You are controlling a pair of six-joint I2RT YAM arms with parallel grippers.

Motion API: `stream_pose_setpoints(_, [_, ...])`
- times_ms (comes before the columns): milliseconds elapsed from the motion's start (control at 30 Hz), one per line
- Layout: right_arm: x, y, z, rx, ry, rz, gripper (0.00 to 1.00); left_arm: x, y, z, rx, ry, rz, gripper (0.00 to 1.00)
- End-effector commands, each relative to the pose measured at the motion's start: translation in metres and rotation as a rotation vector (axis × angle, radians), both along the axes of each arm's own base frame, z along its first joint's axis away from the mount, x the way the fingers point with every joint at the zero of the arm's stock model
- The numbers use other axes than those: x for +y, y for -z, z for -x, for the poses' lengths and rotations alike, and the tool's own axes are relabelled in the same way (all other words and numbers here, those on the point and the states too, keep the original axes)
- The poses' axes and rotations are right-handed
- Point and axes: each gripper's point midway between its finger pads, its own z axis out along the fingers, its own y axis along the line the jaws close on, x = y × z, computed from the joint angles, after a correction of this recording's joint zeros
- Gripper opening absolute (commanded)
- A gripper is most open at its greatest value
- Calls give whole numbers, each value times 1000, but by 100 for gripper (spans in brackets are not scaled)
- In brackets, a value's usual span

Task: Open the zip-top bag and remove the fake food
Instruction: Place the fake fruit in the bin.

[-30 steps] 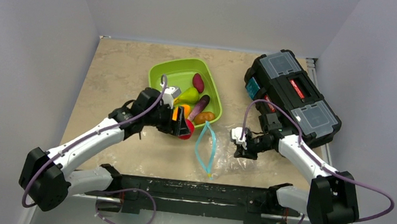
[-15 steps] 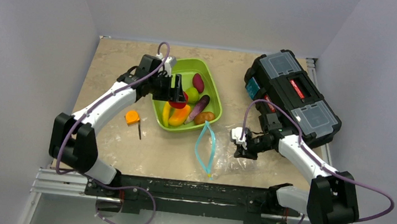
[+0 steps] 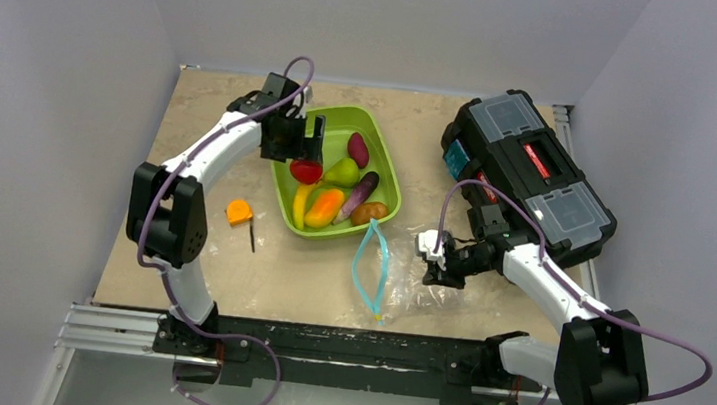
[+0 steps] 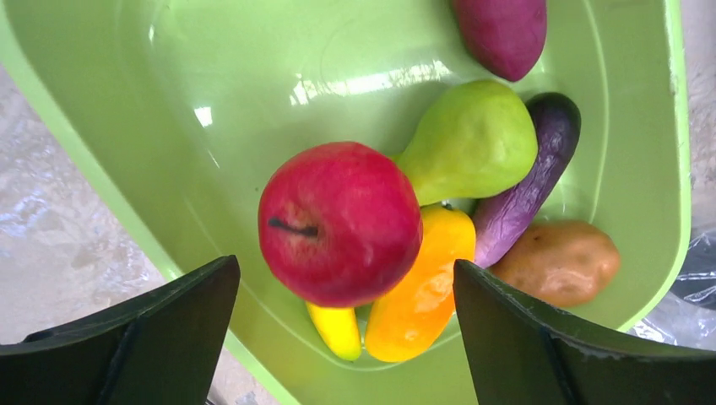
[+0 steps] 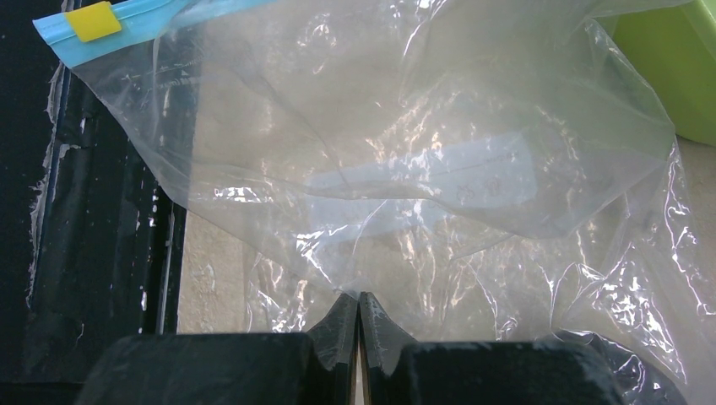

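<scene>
The clear zip-top bag (image 3: 407,280) lies flat on the table right of centre, its blue-teal zip strip (image 3: 373,264) gaping open. My right gripper (image 3: 432,261) is shut on the bag's plastic (image 5: 405,152), its fingertips pinched together (image 5: 359,308). The fake food lies in the green tray (image 3: 382,133): red apple (image 3: 305,171), green pear (image 3: 343,172), purple eggplant (image 3: 360,193), maroon piece (image 3: 358,149), brown piece (image 3: 370,212), orange piece (image 3: 325,206), yellow banana (image 3: 301,205). My left gripper (image 3: 312,142) hangs open and empty above the apple (image 4: 339,222), jaws wide apart (image 4: 346,337).
A black toolbox (image 3: 528,175) stands at the back right, close behind my right arm. A small orange block (image 3: 239,212) with a black stick (image 3: 251,237) lies left of the tray. Grey walls close in the table on three sides.
My left gripper carried the red apple from the tray's front edge to over the tray, opened, and the apple now lies in the tray. The right gripper and bag have not moved.
</scene>
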Motion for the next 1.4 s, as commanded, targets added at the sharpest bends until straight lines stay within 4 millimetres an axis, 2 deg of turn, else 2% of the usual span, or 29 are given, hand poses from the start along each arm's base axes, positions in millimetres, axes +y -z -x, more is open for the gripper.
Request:
stream_pose_setpoints(0, [5,-8,-2,-17,-14,-36,0,9,-37,-14,-108,-18,-27,100])
stream_pose_setpoints(100, [5,-9,-3,-20,-14,-36,0,8,-52,-10,-145,-14,11,100])
stream_pose_setpoints(133, [5,-9,-4,-22,-14,-36,0,6,-62,-5,-168,-12,50,100])
stream_pose_setpoints(233, [5,-13,-4,-39,-19,-40,0,-4,-76,13,-193,-20,217,100])
stream_pose_setpoints(400, [4,-20,-1,-62,-40,-43,1,-26,-88,64,-207,43,478,97])
stream_pose_setpoints(567, [2,-26,8,-50,-77,-39,4,-45,-86,129,-203,92,585,90])
stream_pose_setpoints(633, [0,-28,12,-47,-95,-34,13,-58,-83,156,-178,135,589,84])
stream_pose_setpoints(700, [1,-34,17,-36,-120,-43,31,-68,-76,177,-153,148,598,72])
stream_pose_setpoints(767, [6,-48,19,-28,-130,-81,40,-76,-64,191,-124,145,614,68])
stream_pose_setpoints(833, [7,-62,16,-38,-119,-89,46,-83,-53,202,-106,144,628,63])
stream_pose_setpoints(933, [4,-78,3,-55,-71,-94,47,-97,-42,213,-84,169,645,57])
stream_pose_setpoints(1033, [-8,-81,-18,-80,4,-74,46,-116,-35,223,-48,224,652,53])
stream_pose_setpoints(1167, [-29,-73,-47,-127,97,22,42,-142,-28,230,-11,292,653,47])
stream_pose_setpoints(1367, [-49,-57,-78,-185,117,156,41,-162,-11,227,14,322,659,45])
